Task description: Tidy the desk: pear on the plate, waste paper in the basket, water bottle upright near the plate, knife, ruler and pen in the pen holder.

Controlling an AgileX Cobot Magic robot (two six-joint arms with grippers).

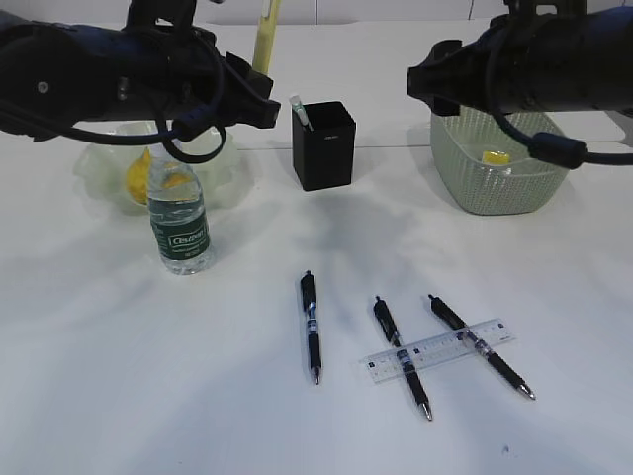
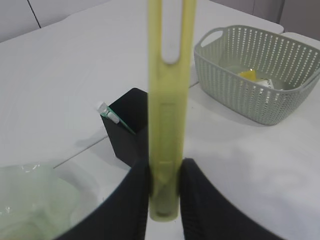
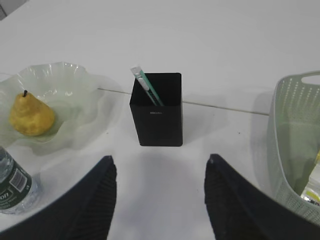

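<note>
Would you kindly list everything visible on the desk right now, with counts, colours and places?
pear: one, yellow-brown, on the plate
plate: one, pale green, far left
water bottle: one, clear with green label, upright before the plate
pen holder: one, black, centre back, green-white item inside
basket: one, sage green, far right, paper scraps inside
pens: three, black, front
ruler: one, clear, across two pens
left gripper: clamps a yellow knife
right gripper: open, empty

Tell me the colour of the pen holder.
Matte black pen holder, clearest in the right wrist view.
</note>
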